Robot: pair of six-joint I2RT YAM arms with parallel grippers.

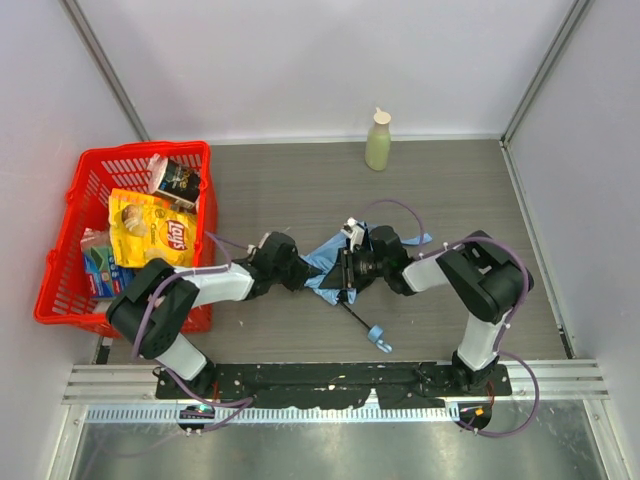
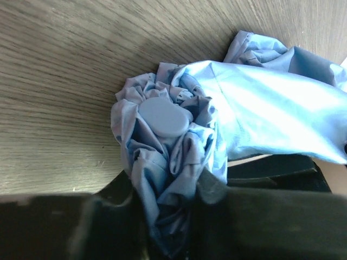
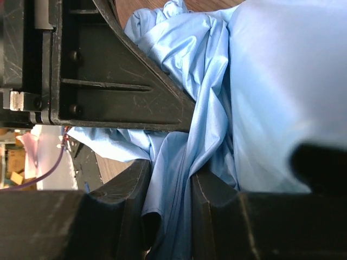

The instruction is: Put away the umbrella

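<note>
Mid-table [image 1: 450,190], crumpled sky-blue umbrella [image 1: 322,255] held by 2 grippers: left gripper [image 1: 306,274] and right gripper [image 1: 343,272] close together on the same gathered cloth, with the grip itself hard to make out from above. From the fabric toward the near edge, thin black shaft [image 1: 358,318] ending in a small light-blue handle [image 1: 378,338] flat on the wood. Along the left edge, red basket [image 1: 60,270] with a yellow chip bag [image 1: 150,228] among other packets; at the far edge, right of middle, 1 pale green bottle [image 1: 378,140] upright, well apart from everything else.

Umbrella [image 2: 271,108] cloth, slight sheen; table [image 2: 54,81] matt woodgrain.
</note>
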